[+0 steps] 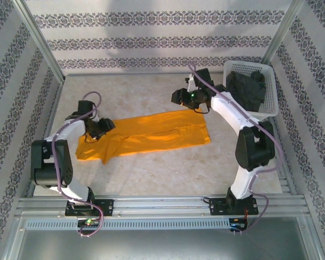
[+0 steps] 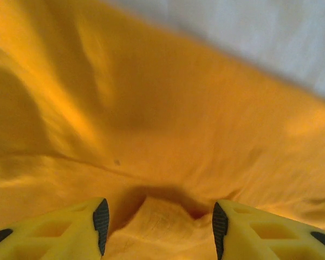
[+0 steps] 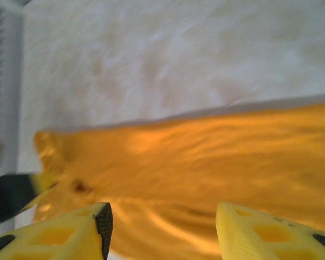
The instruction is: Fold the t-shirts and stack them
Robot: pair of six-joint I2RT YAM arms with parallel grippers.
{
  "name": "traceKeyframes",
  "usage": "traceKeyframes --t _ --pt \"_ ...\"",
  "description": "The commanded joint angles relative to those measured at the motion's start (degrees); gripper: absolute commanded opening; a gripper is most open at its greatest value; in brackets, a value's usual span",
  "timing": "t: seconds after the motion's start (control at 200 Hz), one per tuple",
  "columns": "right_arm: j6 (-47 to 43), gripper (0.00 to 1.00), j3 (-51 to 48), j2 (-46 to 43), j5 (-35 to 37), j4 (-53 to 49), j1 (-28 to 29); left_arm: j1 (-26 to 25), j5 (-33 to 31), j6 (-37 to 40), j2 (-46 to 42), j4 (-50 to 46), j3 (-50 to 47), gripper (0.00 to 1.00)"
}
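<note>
The orange-yellow t-shirt (image 1: 151,134) lies on the table as a long folded band, its left end bunched. My left gripper (image 1: 99,131) sits low over that left end. In the left wrist view it (image 2: 160,219) is open, and a raised ridge of the orange t-shirt (image 2: 151,108) stands between the fingers without being pinched. My right gripper (image 1: 181,99) hovers above the band's far right edge. In the right wrist view it (image 3: 162,219) is open over the orange t-shirt (image 3: 206,157) and holds nothing. The charcoal-grey t-shirt (image 1: 248,89) lies crumpled in the basket.
The white lattice basket (image 1: 272,76) stands at the back right, close behind the right arm. Bare table (image 1: 168,173) runs between the shirt and the arm bases. Patterned walls and metal posts close the table in on three sides.
</note>
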Motion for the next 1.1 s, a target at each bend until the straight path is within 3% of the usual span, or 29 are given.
traceKeyframes --t 0.0,0.335,0.679,0.949,1.094 --pt "1.6 0.54 -8.4 -3.6 -4.9 6.9 2.5 -1.4 2.5 4.9 1.2 4.3 -1.3 0.56" --pt "5.7 0.54 -18.5 -10.1 -4.1 9.8 6.4 -3.2 0.4 6.6 0.1 5.9 -4.5 0.56" --pt "6.0 0.52 -18.5 -9.2 -3.7 9.7 6.5 -9.3 0.9 3.6 -5.3 3.2 -6.5 0.25" --pt "5.9 0.52 -19.5 -9.4 -3.7 9.4 5.9 -15.8 1.8 0.1 -5.9 1.2 -9.5 0.26" --pt "5.8 0.52 -20.6 -9.6 -3.9 9.4 5.6 -18.5 2.3 1.0 -5.7 -0.9 -8.2 0.32"
